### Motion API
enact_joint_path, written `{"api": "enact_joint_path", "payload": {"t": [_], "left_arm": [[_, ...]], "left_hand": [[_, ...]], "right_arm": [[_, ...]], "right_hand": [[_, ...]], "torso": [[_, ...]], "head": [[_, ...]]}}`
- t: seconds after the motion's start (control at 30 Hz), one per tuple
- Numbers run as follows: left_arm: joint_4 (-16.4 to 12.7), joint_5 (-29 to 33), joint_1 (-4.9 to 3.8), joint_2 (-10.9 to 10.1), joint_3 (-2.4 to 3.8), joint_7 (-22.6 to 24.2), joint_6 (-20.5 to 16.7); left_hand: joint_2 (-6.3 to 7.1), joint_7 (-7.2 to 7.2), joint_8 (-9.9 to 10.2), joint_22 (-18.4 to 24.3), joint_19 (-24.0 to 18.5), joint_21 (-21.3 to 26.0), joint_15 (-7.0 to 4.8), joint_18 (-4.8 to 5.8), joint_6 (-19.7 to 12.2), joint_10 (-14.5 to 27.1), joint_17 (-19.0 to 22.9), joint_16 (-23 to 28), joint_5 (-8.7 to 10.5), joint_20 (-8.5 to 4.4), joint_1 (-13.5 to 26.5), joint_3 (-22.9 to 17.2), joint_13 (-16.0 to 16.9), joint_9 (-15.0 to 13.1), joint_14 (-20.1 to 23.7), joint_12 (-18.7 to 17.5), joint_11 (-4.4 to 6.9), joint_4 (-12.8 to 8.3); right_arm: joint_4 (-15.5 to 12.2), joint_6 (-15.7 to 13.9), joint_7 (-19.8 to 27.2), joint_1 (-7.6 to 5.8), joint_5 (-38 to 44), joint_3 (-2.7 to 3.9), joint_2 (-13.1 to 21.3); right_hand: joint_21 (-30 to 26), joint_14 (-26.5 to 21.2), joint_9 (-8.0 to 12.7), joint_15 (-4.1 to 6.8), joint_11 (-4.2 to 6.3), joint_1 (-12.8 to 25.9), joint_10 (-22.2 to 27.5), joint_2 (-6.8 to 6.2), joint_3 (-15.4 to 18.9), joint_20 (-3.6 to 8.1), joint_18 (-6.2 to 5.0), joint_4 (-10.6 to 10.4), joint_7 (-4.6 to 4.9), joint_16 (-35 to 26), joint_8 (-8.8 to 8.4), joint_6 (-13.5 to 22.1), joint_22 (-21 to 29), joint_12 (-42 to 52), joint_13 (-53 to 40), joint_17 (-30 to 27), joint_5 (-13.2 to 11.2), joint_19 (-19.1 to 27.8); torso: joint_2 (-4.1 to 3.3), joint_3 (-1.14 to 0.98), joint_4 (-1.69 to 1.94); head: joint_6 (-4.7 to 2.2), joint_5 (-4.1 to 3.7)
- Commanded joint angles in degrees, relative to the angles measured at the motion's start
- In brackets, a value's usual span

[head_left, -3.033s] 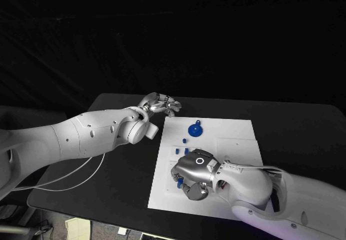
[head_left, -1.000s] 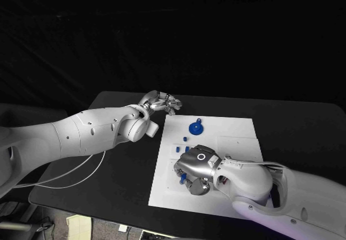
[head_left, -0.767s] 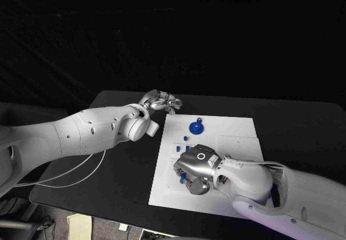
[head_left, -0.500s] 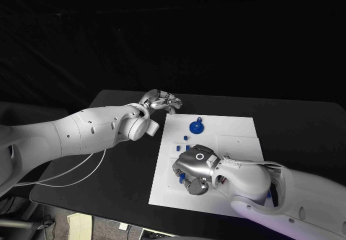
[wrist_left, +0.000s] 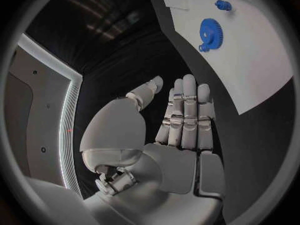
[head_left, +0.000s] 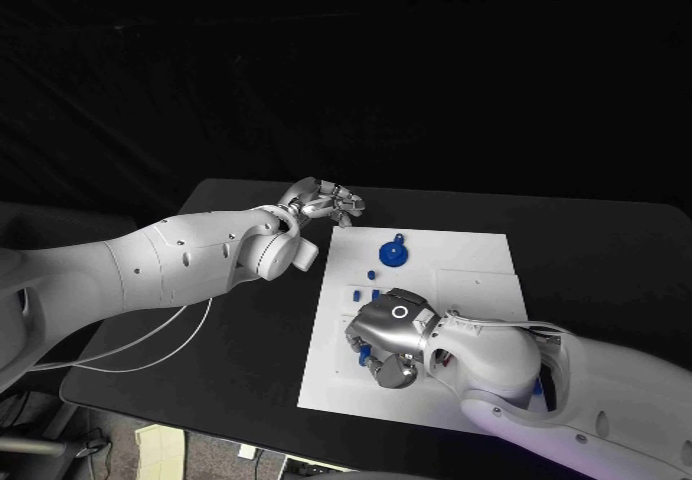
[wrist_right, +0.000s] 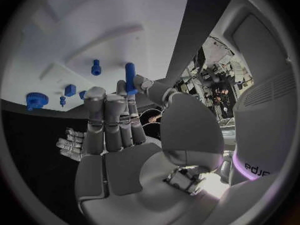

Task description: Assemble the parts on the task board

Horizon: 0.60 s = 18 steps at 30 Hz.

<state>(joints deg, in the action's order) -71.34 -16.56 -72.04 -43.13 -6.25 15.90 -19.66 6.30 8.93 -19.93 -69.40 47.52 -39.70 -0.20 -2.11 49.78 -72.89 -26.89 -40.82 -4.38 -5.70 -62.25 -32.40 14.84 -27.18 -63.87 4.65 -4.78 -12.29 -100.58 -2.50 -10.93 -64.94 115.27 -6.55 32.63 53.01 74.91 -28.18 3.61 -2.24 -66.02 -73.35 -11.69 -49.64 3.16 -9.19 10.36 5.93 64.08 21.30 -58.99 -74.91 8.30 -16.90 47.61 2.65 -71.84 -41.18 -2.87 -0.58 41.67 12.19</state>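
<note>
the white task board (head_left: pixel 476 262) lies in the middle of the black tabletop (head_left: pixel 606 250); the left arm reaches in across the tabletop's near-left part, and its left robot hand (head_left: pixel 323 203) hangs just beyond the board's far left corner, off the board; in the left wrist view this robot hand (wrist_left: pixel 175 120) shows its palm flat with the fingers (wrist_left: pixel 186 105) straight and side by side, the thumb set a little apart, and nothing in its grasp; beyond the fingertips in that view the blue gear (wrist_left: pixel 211 32) sits on the board, with a smaller blue part (wrist_left: pixel 223 5) farther along.

the right arm comes in low from the near right, bent over the board's near half; the right robot hand (head_left: pixel 387 345) is turned palm down over the board's near-left area; in the right wrist view its fingers (wrist_right: pixel 109 120) stand straight and close together while the thumb and a finger pinch a blue peg (wrist_right: pixel 130 78), held upright above the board; other small blue parts (wrist_right: pixel 95 67) lie on the board past the fingertips, and a blue gear (wrist_right: pixel 37 100) shows near the board's edge; in the head view the gear (head_left: pixel 392 258) lies on the board's far part, and small blue pieces (head_left: pixel 355 295) lie just beyond the right robot hand.
</note>
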Motion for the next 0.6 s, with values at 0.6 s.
{"api": "enact_joint_path", "payload": {"t": [0.6], "left_arm": [[-0.05, 0.30, -0.04, 0.02, 0.05, 0.33, 0.68]], "left_hand": [[-0.53, 0.05, -0.40, -0.10, 0.46, 0.40, 0.06, -0.38, -0.35, -0.19, -0.17, 0.39, -0.25, -0.05, 0.02, -0.10, -0.07, 0.07, -0.55, -0.25, -0.11, -0.29]], "right_arm": [[-0.35, -0.11, -1.25, 0.25, 2.44, -0.48, 0.52]], "right_hand": [[0.35, -0.50, -0.10, 0.73, 0.16, -0.03, -1.93, 0.42, -0.53, 0.34, -5.81, 0.11, 0.04, -0.13, 0.39, -0.49, -1.05, 0.37, -0.14, -0.07, 0.15, -0.01]], "torso": [[0.00, 0.00, 0.01]], "head": [[0.06, 0.01]]}}
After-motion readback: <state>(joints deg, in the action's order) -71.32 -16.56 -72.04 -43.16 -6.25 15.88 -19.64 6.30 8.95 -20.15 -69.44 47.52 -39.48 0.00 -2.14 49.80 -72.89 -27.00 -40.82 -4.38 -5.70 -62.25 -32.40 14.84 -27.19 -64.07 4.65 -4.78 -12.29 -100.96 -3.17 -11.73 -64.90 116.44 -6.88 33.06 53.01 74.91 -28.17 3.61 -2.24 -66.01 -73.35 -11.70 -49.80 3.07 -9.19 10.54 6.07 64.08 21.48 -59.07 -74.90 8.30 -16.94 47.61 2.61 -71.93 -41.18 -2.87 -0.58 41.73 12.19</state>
